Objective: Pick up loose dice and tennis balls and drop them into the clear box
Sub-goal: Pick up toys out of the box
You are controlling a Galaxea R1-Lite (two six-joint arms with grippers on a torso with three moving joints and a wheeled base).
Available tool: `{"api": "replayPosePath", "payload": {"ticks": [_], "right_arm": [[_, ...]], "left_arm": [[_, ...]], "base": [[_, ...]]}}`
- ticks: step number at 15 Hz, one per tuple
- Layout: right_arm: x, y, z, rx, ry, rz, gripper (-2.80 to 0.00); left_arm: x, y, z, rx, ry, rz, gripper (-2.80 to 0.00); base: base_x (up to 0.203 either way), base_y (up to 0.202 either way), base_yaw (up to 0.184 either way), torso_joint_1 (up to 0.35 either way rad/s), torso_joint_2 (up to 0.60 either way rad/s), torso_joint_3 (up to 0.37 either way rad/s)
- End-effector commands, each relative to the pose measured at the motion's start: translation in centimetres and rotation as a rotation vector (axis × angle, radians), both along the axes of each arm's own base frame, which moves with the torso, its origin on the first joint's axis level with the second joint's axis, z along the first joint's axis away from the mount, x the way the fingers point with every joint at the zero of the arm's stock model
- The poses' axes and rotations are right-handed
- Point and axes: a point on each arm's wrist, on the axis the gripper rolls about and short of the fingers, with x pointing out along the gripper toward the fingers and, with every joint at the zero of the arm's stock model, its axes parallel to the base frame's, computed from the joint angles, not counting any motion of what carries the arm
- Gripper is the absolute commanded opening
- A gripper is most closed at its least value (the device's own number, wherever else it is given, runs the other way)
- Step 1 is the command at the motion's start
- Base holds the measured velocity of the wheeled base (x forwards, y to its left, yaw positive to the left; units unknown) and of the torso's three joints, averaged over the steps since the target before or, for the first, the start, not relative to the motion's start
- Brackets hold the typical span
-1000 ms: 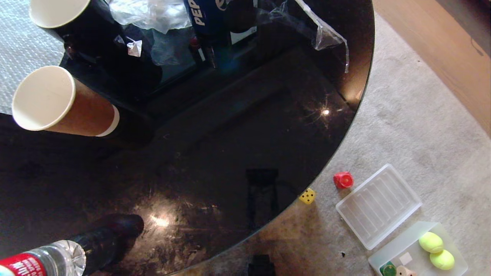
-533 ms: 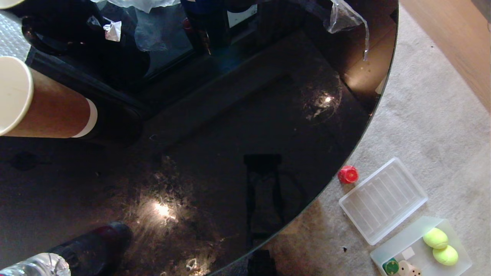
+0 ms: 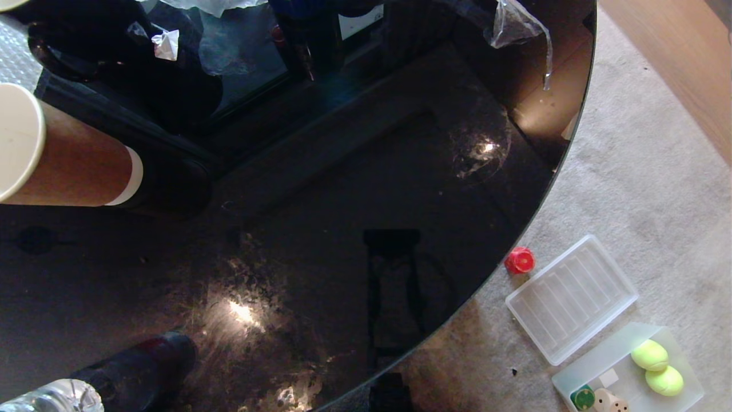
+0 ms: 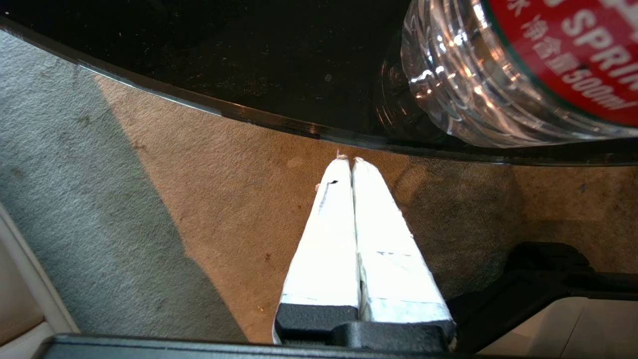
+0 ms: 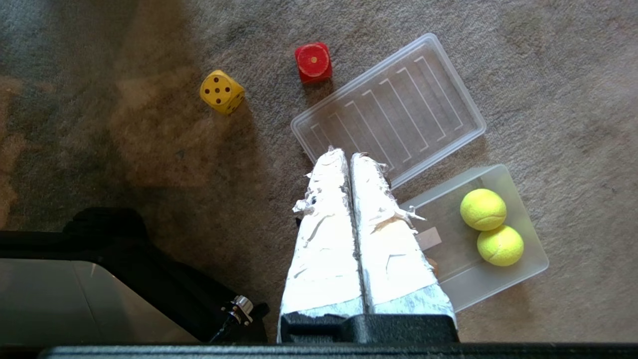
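Dice are half gathered: the green die (image 3: 582, 399) and beige die (image 3: 609, 401) lie with two fuzzy yellow-green tennis balls (image 5: 491, 227) in the frosted translucent plastic box (image 5: 518, 284), while the red die (image 5: 313, 62) and yellow die (image 5: 222, 91) sit loose on beige carpet (image 5: 548, 75) beside the flat ribbed clear lid (image 5: 389, 109). Both the right gripper (image 5: 347, 155) and left gripper (image 4: 348, 160) hang empty with fingers pressed together, so the next move, I judge, calls for spreading the right fingers and lowering onto a loose die. A round glossy black table (image 3: 343, 217) fills most of the head view.

- Your left gripper (image 4: 352, 160) has two long tapered fingers wrapped smoothly in white tape, mounted on black blocks.
- Your right gripper (image 5: 349, 155) matches it, but its white tape is frayed and torn.
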Motion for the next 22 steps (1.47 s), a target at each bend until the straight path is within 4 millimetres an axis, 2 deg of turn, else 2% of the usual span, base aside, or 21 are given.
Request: {"api": "replayPosePath", "payload": {"ticks": [1, 6, 17, 19, 22], "right_arm": [[0.0, 0.0, 0.0, -0.001, -0.002, 0.001, -2.80], [0.0, 0.0, 0.0, -0.001, -0.002, 0.001, -2.80], [-0.1, 0.0, 0.0, 0.006, 0.009, -0.005, -2.80], [-0.7, 0.0, 1.6, 0.009, -0.009, -0.007, -2.80], [-2.0, 0.0, 4.3, 0.075, 0.117, -0.014, -2.80]], "left_arm": [[0.0, 0.0, 0.0, 0.000, 0.001, 0.000, -2.80], [0.0, 0.0, 0.0, 0.000, 0.001, 0.000, -2.80], [0.0, 0.0, 0.0, 0.000, 0.002, 0.000, -2.80], [0.0, 0.0, 0.0, 0.000, 0.000, 0.000, -2.80], [0.0, 0.0, 0.0, 0.000, 0.000, 0.000, -2.80]], "base": [[0.000, 0.000, 0.000, 0.000, 0.00, 0.000], [-0.098, 0.000, 0.000, 0.001, 0.00, 0.001], [0.000, 0.000, 0.000, 0.000, 0.00, 0.000], [0.000, 0.000, 0.000, 0.000, 0.00, 0.000], [0.000, 0.000, 0.000, 0.000, 0.00, 0.000]]}}
